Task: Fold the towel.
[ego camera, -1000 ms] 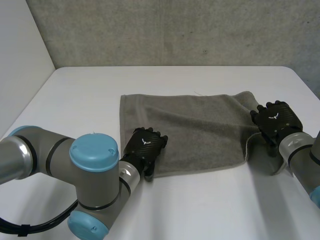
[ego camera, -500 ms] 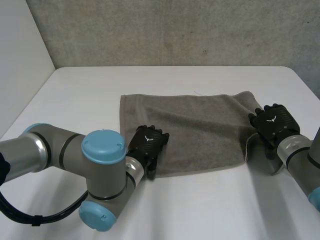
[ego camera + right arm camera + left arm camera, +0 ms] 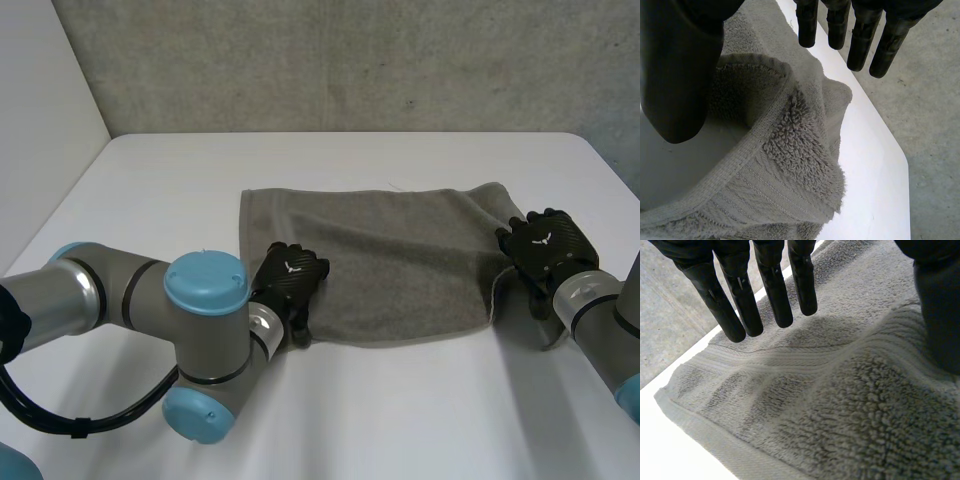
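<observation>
Towel is laid mid-frame on the worktop, long axis left-right, lower-left corner under the left hand, rumpled right edge under the right hand, both hands' fingers straight, spread, nothing pinched.

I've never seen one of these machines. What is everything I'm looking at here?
towel: one, grey, spread on the table, its right end rumpled up
table: one, white, under everything
wall: one, grey, behind the table
left arm: one, grey with light-blue caps, reaching in over the table's near left
right arm: one, grey, at the table's near right
left hand: one, black, fingers straight, at the towel's near left corner
right hand: one, black, fingers straight, at the towel's rumpled right end
</observation>
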You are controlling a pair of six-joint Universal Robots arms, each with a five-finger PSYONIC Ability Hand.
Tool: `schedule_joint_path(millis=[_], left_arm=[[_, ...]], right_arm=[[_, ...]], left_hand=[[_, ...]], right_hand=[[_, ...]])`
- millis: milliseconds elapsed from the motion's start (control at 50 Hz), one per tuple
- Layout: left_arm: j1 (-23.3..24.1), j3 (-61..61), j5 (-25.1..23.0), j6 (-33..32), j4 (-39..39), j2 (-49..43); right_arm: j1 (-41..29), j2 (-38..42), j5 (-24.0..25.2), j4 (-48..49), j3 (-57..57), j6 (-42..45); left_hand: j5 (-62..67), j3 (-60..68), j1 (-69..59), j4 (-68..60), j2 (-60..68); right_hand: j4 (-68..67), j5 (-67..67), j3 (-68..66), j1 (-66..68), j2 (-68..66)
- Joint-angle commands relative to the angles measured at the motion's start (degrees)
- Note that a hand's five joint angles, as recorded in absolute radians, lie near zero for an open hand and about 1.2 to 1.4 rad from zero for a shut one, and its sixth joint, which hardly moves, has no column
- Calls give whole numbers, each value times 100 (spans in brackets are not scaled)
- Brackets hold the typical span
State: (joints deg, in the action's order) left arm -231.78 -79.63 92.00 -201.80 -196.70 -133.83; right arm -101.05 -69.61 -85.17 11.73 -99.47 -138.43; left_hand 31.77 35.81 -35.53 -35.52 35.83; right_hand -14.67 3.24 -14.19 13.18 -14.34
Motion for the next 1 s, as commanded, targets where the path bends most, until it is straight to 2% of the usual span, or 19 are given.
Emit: schedule_joint_path(millis=[20, 200, 400, 460, 500, 660, 860, 880, 900, 920, 960, 980, 1000], left_arm=[[-112, 0, 29, -8, 0, 94], [-218, -18, 29, 9, 9, 252], [-209, -53, 20, -17, 9, 191], [-218, -53, 38, -8, 9, 208], [-218, -62, 38, 18, 0, 234], [-359, -88, 47, 53, 0, 410], [-429, -97, 99, 80, 0, 568], [-481, -97, 125, 80, 0, 595], [-525, -88, 152, 88, 0, 639], [-526, -88, 152, 88, 0, 639], [-631, -88, 161, 88, 0, 761], [-631, -88, 161, 88, 0, 762], [-692, -88, 161, 88, 9, 858]], right_arm=[[24, 71, 0, 5, 33, 0], [68, 80, 0, 101, 77, 9], [384, 80, 0, 172, 121, -9], [533, 71, 26, 154, 130, -35], [586, 71, 26, 145, 130, -70], [648, 291, 0, 119, 139, -229], [675, 493, -44, 66, 253, -897], [666, 510, -53, 66, 270, -905], [675, 510, -53, 66, 288, -905], [675, 510, -53, 66, 288, -905], [683, 502, -35, 31, 332, -879], [683, 502, -35, 31, 332, -879], [675, 493, -18, -39, 375, -844]], left_hand=[[-515, 81, -109, -110, 78], [1231, 1827, -1855, -1856, 1824], [2211, 2806, -2835, -2836, 2804], [3568, 4163, -4192, -4193, 4161], [3821, 4416, -4445, -4446, 4414], [3823, 4419, -4447, -4448, 4417], [3823, 4419, -4447, -4448, 4417], [3823, 4419, -4447, -4448, 4417], [3823, 4419, -4447, -4448, 4417], [3823, 4419, -4447, -4448, 4417], [3823, 4419, -4447, -4448, 4417], [3823, 4419, -4447, -4448, 4417], [3823, 4419, -4447, -4448, 4417]], right_hand=[[467, -324, 419, -318, 434], [467, -324, 419, -318, 434], [467, -324, 419, -318, 434], [467, -324, 419, -318, 434], [467, -324, 419, -318, 434], [467, -324, 419, -318, 434], [467, -324, 419, -318, 434], [64, 79, 15, 86, 30], [-1011, 1154, -1059, 1160, -1044], [-1021, 1164, -1070, 1171, -1055], [-3364, 3507, -3413, 3514, -3398], [-3376, 3519, -3425, 3526, -3410], [-5108, 5251, -5157, 5258, -5142]])
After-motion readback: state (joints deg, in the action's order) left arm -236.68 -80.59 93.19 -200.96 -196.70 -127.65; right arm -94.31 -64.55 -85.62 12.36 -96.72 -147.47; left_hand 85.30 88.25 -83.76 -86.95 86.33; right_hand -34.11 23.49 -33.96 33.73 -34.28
